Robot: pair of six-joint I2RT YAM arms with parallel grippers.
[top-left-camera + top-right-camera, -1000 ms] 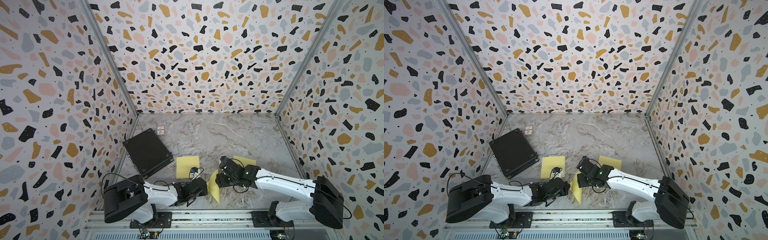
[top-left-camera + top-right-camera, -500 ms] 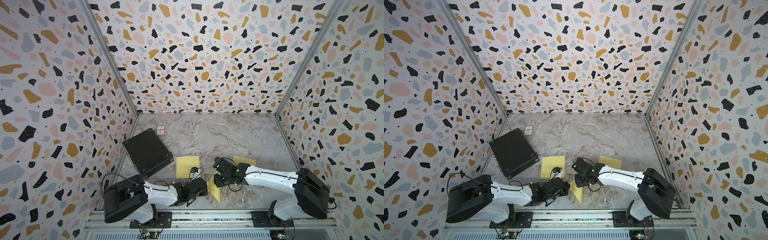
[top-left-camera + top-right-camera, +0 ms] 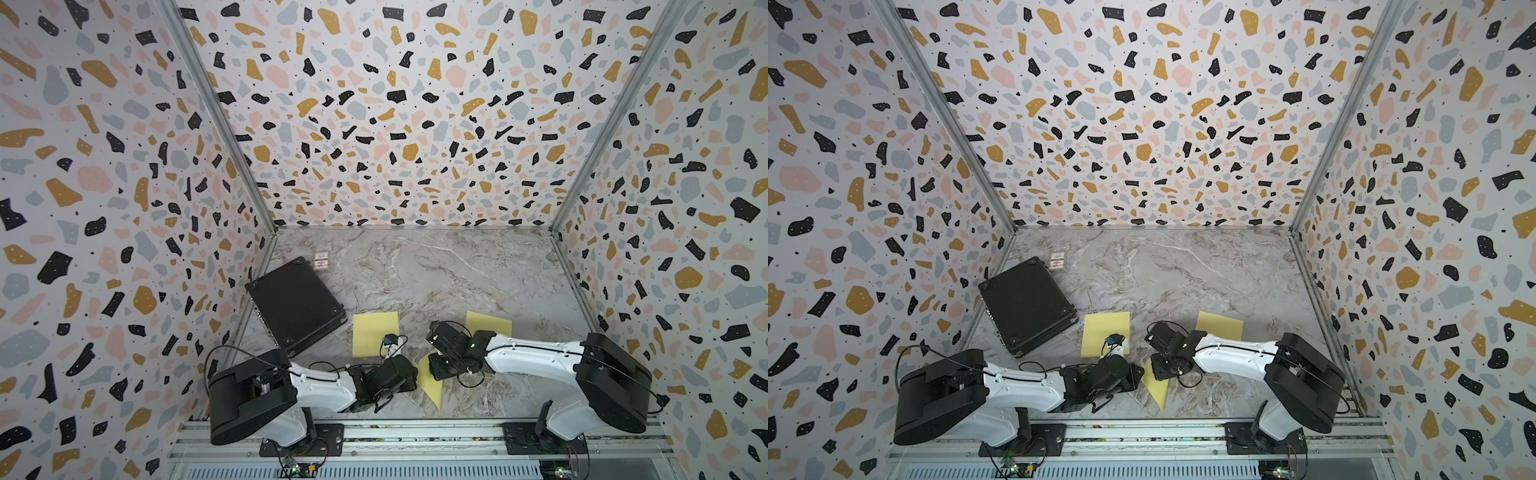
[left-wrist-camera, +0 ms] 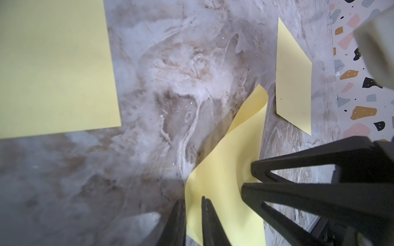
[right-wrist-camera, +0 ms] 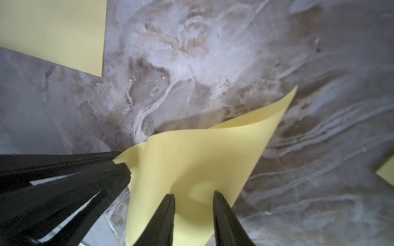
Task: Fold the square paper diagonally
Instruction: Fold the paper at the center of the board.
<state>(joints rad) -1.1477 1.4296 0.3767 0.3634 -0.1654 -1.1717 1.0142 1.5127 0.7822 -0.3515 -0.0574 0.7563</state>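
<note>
The yellow square paper (image 3: 430, 380) lies at the near edge of the marble table (image 3: 436, 274), about six o'clock from its centre, half lifted and curled between both arms. To fold well, the raised corner should be carried straight over to its opposite corner and matched before any pressing — no sideways drag. The left gripper (image 4: 193, 204), low and reaching inward, has its jaws narrowly parted astride the sheet's edge; whether they pinch it I cannot tell. The right gripper (image 5: 193, 197) points down, jaws partly spread, tips seemingly pressing the sheet.
</note>
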